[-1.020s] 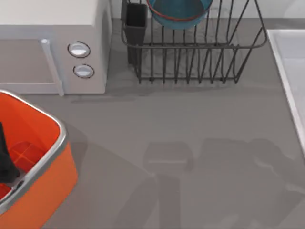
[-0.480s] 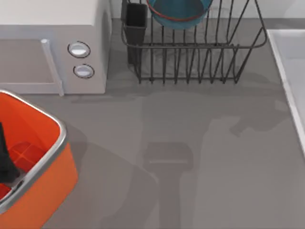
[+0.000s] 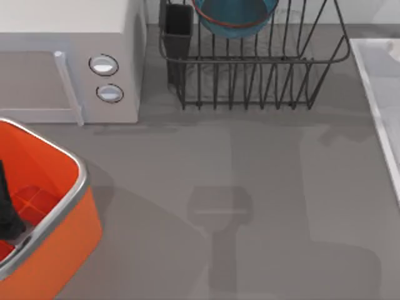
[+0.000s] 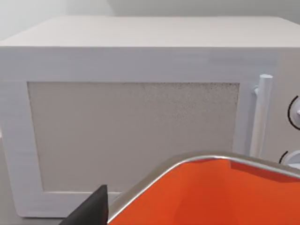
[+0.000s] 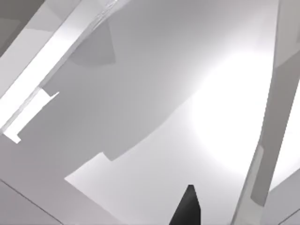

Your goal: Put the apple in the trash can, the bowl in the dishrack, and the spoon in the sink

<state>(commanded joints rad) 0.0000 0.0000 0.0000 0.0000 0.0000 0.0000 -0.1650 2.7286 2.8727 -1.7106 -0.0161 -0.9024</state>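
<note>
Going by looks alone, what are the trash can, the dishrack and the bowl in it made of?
Trash can: probably matte orange plastic, judging by its flat colour, with a shiny silver rim that looks metal. Dishrack: thin dark bars and upright prongs suggest coated metal wire. Bowl: blue with a reddish-brown rim, likely glazed ceramic, though the look leaves that open.
</note>
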